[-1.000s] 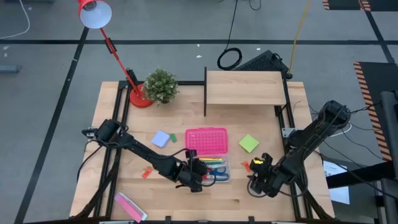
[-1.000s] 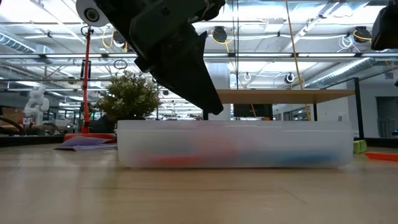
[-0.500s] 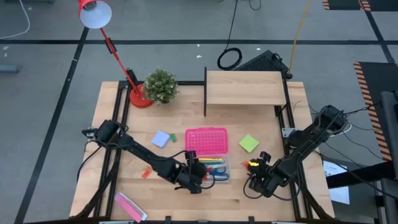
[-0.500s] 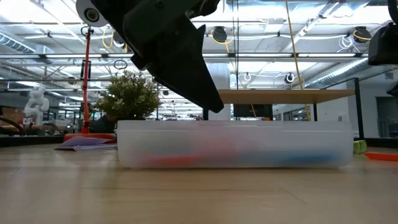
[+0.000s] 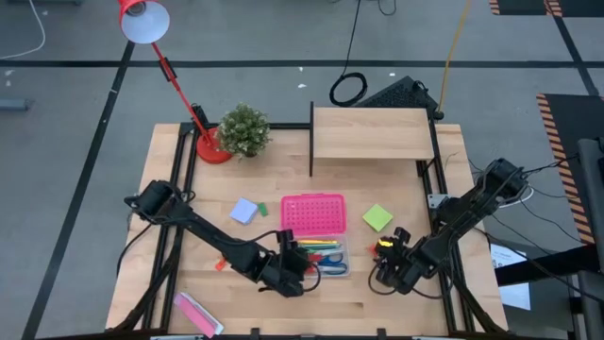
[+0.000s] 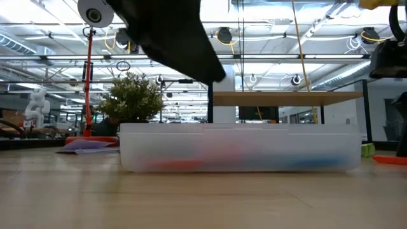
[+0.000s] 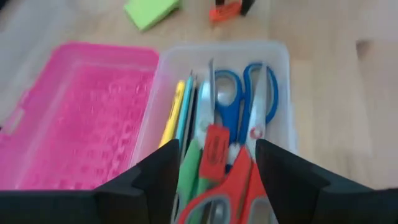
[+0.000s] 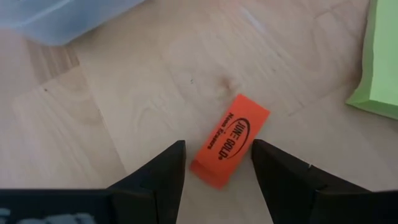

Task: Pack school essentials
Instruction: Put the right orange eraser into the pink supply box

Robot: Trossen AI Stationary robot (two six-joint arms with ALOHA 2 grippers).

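Lying on bare tabletop (image 5: 396,288) between the clear box (image 7: 278,99) and the lime-green note pad (image 8: 382,62), the orange eraser (image 8: 229,140) is being straddled by the right gripper (image 8: 214,163), jaws apart. Blue scissors (image 7: 245,102), red scissors (image 7: 227,186) and pencils (image 7: 177,115) are being held in the box below the left gripper (image 7: 214,163), jaws apart and empty.

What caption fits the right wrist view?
Open right gripper poised over the orange eraser beside a green pad.
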